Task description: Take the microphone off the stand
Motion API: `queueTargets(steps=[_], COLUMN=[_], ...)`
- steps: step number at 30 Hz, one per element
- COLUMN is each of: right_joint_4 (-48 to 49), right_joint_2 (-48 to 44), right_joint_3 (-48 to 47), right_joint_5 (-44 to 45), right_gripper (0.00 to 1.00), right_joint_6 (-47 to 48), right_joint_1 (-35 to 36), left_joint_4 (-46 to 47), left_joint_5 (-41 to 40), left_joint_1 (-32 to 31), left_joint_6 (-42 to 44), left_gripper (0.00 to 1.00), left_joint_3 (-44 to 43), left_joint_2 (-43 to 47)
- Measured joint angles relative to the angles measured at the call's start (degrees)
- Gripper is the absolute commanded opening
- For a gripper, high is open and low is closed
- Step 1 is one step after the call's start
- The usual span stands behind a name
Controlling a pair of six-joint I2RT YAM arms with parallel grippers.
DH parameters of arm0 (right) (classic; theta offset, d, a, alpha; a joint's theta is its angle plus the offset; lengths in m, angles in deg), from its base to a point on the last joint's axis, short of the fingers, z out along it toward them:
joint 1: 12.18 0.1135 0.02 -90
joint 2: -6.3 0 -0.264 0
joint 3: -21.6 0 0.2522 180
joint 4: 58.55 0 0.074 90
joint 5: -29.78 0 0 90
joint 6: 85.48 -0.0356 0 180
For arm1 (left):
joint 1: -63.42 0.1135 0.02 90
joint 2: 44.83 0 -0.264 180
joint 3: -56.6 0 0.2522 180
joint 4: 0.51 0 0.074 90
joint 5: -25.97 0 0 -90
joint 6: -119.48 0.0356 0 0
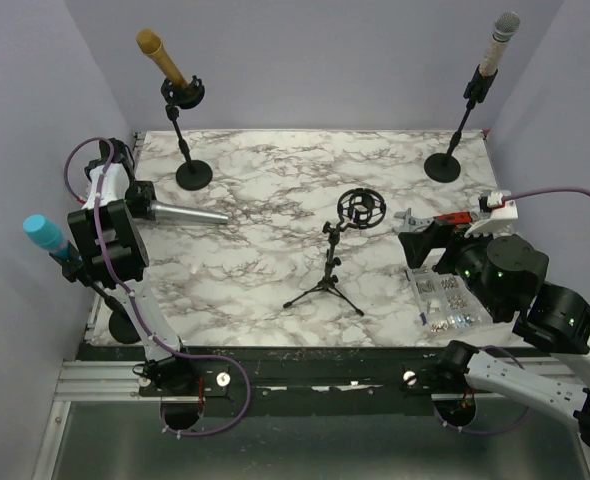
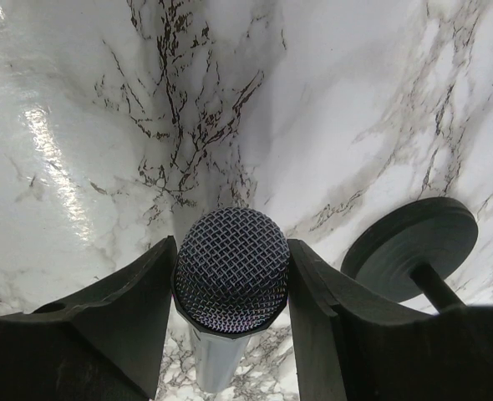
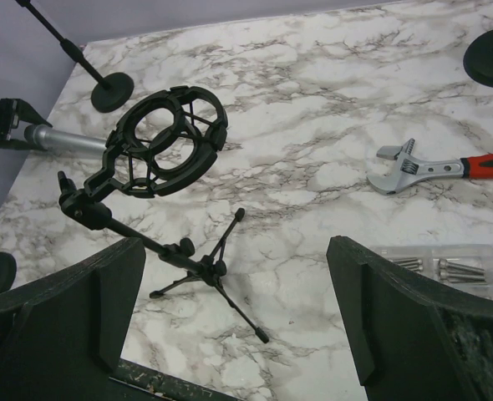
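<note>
Left hand: was clamped on the mesh head of the silver microphone, low at centre left of the top view, well apart from the empty tripod stand. Removal looked done; the next move called for setting down and release. Right hand stood apart.

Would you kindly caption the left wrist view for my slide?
Left jaws clamp the microphone by its mesh head over the marble table, stand base nearby.

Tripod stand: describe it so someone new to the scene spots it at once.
On the marble table, look near the centre. A small black tripod stand rises there, topped by a ring-shaped shock mount. Unlike the round-based stands at the back, which hold microphones, its mount is empty.
</note>
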Motion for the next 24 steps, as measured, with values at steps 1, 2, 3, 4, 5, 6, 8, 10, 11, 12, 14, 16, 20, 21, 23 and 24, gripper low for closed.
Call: queueTargets(steps=[1, 2, 3, 4, 5, 6, 8, 10, 11, 12, 14, 16, 20, 21, 23, 24], right_joint_4=[0.0, 0.0, 0.0, 0.0, 0.0, 0.0, 0.0, 0.0, 0.0, 0.0, 0.0, 0.0, 0.0, 0.0, 0.0, 0.0], right_joint_2=[0.0, 0.0, 0.0, 0.0, 0.0, 0.0, 0.0, -0.2, -0.3, -0.5, -0.8, -1.1, -1.2, -1.2, -1.2, -1.2], right_joint_3=[0.0, 0.0, 0.0, 0.0, 0.0, 0.0, 0.0, 0.0, 0.0, 0.0, 0.0, 0.0, 0.0, 0.0, 0.0, 0.0], right_joint_5=[0.0, 0.0, 0.0, 0.0, 0.0, 0.0, 0.0, 0.0, 0.0, 0.0, 0.0, 0.0, 0.0, 0.0, 0.0, 0.0], right_gripper=[1.0, 1.0, 1.0, 1.0, 1.0, 1.0, 1.0, 1.0, 1.0, 1.0, 1.0, 1.0, 1.0, 1.0, 1.0, 1.0], right_joint_6=[0.0, 0.0, 0.0, 0.0, 0.0, 0.0, 0.0, 0.0, 0.0, 0.0, 0.0, 0.0, 0.0, -0.1, -0.2, -0.2], right_joint_1=[0.0, 0.0, 0.0, 0.0, 0.0, 0.0, 0.0, 0.0, 0.0, 0.0, 0.0, 0.0, 0.0, 0.0, 0.0, 0.0], left_joint_4=[0.0, 0.0, 0.0, 0.0, -0.1, -0.1, -0.1, 0.0, 0.0, 0.0, 0.0, 0.0, -0.4, -0.7, -0.8, -0.8], left_joint_5=[0.0, 0.0, 0.0, 0.0, 0.0, 0.0, 0.0, 0.0, 0.0, 0.0, 0.0, 0.0, 0.1, 0.0, 0.0, 0.0], left_joint_1=[0.0, 0.0, 0.0, 0.0, 0.0, 0.0, 0.0, 0.0, 0.0, 0.0, 0.0, 0.0, 0.0, 0.0, 0.0, -0.1], left_joint_6=[0.0, 0.0, 0.0, 0.0, 0.0, 0.1, 0.0, -0.2, -0.2, -0.2, -0.2, -0.2, 0.1, 0.3, 1.0, 1.3], left_gripper=[0.5, 0.54, 0.57, 0.6, 0.62, 0.65, 0.7, 0.77, 0.79, 0.8, 0.82, 0.84, 0.89, 0.89, 0.91, 0.91], left_joint_3=[0.0, 0.0, 0.0, 0.0, -0.1, -0.1, -0.3, -0.3, -0.4, -0.4, -0.4, -0.4, -0.9, -1.3, -2.6, -3.3], left_joint_2=[0.0, 0.0, 0.0, 0.0, 0.0, 0.0, 0.0, 0.0, 0.0, 0.0, 0.0, 0.0, 0.0, -0.1, -0.3, -0.3])
